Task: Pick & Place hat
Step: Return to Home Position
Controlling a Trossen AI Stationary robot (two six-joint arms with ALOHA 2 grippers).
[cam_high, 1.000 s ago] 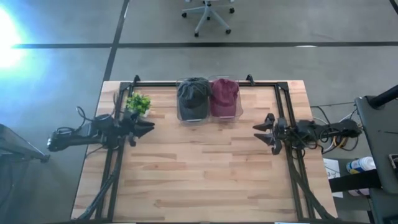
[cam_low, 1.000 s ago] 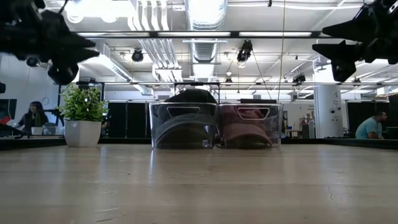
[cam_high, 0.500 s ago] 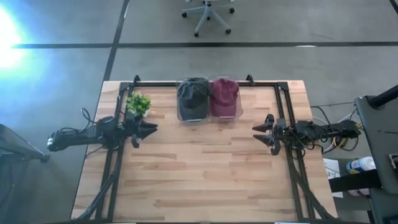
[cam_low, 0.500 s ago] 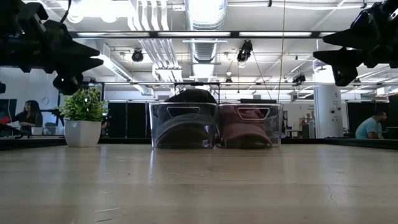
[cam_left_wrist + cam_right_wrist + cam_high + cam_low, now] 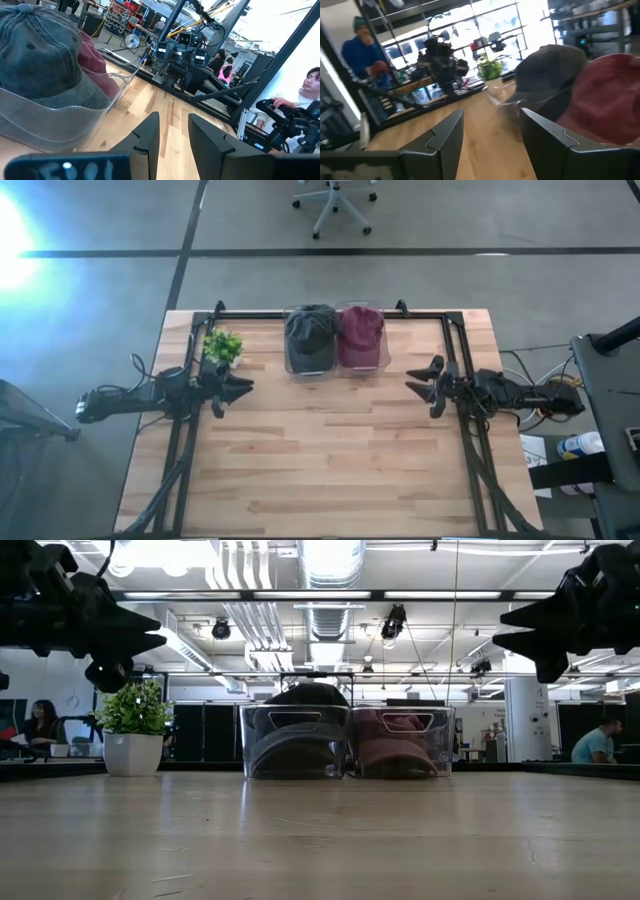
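A grey hat [image 5: 310,333] sits crown-up in a clear bin [image 5: 308,368] at the table's far edge. A dark red hat [image 5: 361,332] sits in a second clear bin [image 5: 381,360] right beside it. My left gripper [image 5: 243,386] hovers open above the table's left side, pointing right, short of the grey hat [image 5: 40,55]. My right gripper [image 5: 412,383] hovers open on the right side, pointing left and slightly toward the red hat [image 5: 607,95]. Both grippers hold nothing.
A small potted plant [image 5: 222,345] stands near the far left corner, just beyond my left gripper. Black rails [image 5: 455,350] frame the table's sides and far edge. The bare wooden top [image 5: 320,450] spreads out in the middle and near part. People sit in the room behind.
My left gripper slid a little toward the table's right, then held still. My right gripper moved toward the far edge and turned slightly toward the bins. Both stayed open. The hats did not move.
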